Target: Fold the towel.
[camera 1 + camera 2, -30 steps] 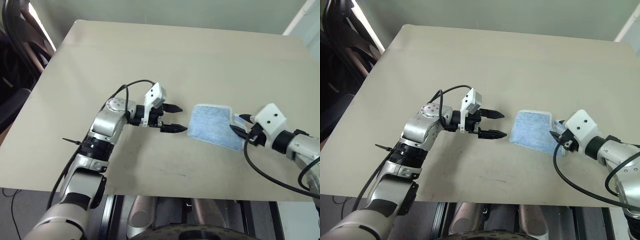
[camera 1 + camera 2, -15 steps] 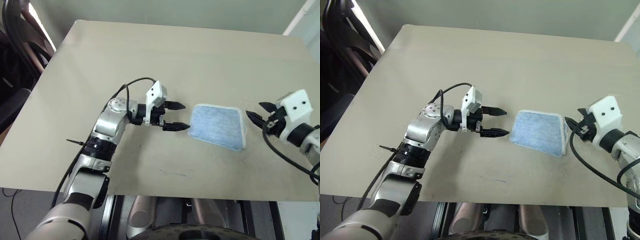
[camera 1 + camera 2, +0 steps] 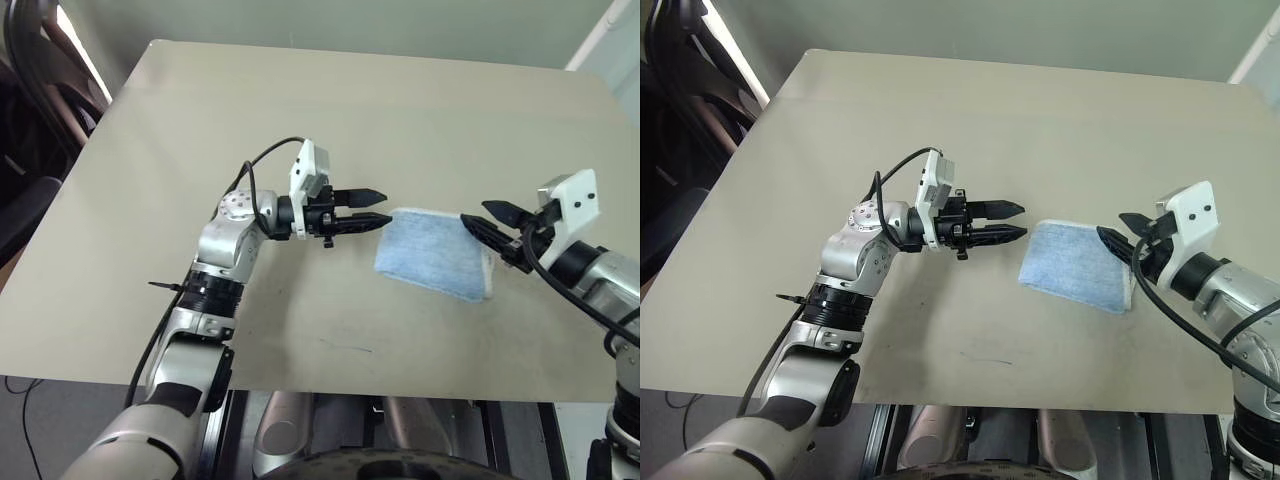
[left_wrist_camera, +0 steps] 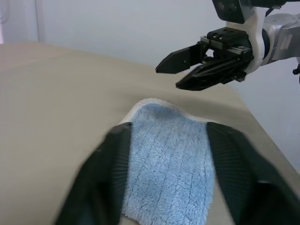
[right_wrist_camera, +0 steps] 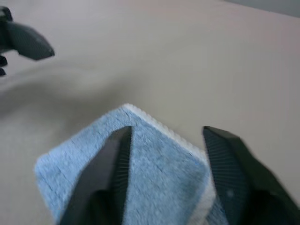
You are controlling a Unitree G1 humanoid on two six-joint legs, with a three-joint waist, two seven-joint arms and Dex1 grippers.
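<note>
1. The left gripper (image 3: 372, 208) sits left of centre in the left eye view, its arm rising from the lower left and bent at the elbow. It points level toward the right; its fingers are parted by a narrow gap and hold nothing.
2. The right gripper (image 3: 488, 222) reaches in from the right edge, pointing left, with its fingers apart and empty, the tips over the cloth's right border.
3. The towel (image 3: 432, 254) lies flat on the table (image 3: 300, 110), right of centre, between the two grippers.
4. It is a folded, light blue, fluffy pad with white stitched edging along its top and right sides.
</note>
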